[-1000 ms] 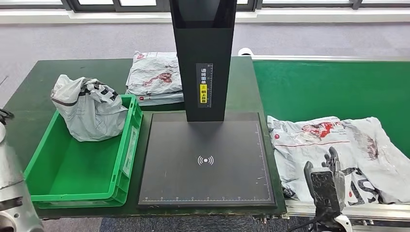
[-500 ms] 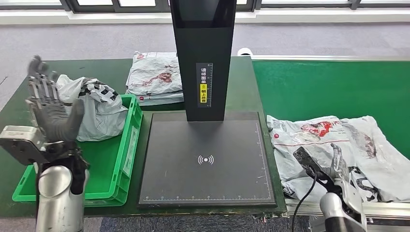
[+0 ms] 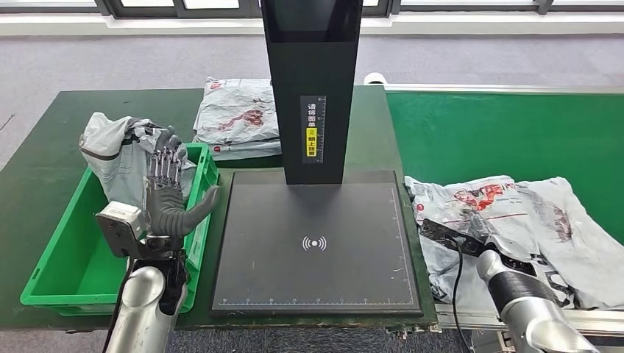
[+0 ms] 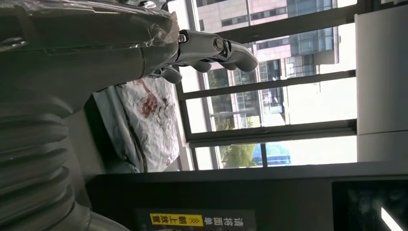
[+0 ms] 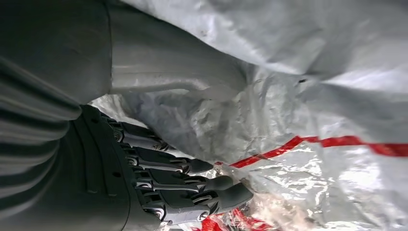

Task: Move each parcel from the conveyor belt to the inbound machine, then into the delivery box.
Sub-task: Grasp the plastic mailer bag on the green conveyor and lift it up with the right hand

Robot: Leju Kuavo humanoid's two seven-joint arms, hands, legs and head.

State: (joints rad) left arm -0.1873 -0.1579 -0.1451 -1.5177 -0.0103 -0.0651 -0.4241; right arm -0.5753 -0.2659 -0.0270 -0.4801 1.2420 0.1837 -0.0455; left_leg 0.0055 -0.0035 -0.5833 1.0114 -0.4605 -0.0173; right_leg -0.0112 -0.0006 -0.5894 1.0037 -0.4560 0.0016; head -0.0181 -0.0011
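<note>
Lower left of the head view, your left hand (image 3: 168, 197) has swung in from the far edge over the last half second and now hovers above the green delivery box (image 3: 68, 273), fingers spread, holding nothing; behind it the grey bagged parcel (image 3: 118, 158) sits in the box's far corner, one delivery already made; that arm looks staged to receive, not working yet. Moving toward centre, a flat printed parcel (image 3: 237, 116) lies on the dark table (image 3: 44, 151) behind the box, beside the black post (image 3: 312, 88); the inbound machine (image 3: 316, 243) shows a bare scan plate, so the next parcel has not reached it. Now lower right, and here is the real change: your right hand (image 3: 482, 228) has dropped from raised to flat against the parcel on the belt (image 3: 508, 209); the right wrist view shows the thumb on one side of a plastic fold and the fingers (image 5: 192, 185) pushed in on the other, but I cannot tell whether the film is truly pinched or just pressed; I'd call this the start of the pick. Watch the loose, crumpled bag, which may slip or drag; the conveyor belt (image 3: 508, 132) runs green across the upper right, and the post stands between the belt and the box.
</note>
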